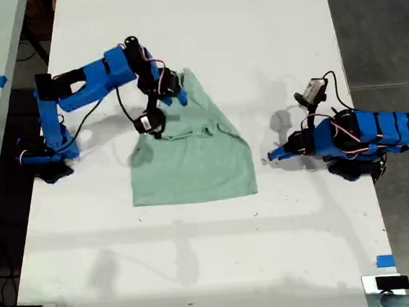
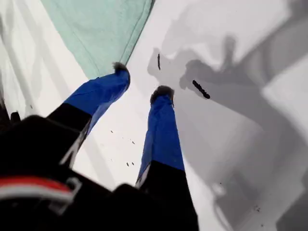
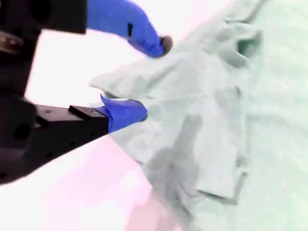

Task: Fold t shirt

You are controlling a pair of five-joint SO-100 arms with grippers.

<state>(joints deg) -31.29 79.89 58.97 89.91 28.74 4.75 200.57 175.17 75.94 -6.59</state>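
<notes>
- t shirt (image 1: 194,158) lies partly folded on the white table (image 1: 219,258), center-left in the exterior view; long axis runs roughly top to bottom, straight hem toward the bottom, narrowing to a point at the top.
- my second gripper (image 3: 149,77) at the exterior view's left: jaws apart, around a raised fold of the shirt's upper edge.
- my first gripper (image 2: 142,82) at the exterior view's right: jaws apart, empty, over bare table just beside the shirt's edge.
- blue tape (image 1: 385,261) on the table; dark floor (image 1: 386,35) at the exterior view's right.
</notes>
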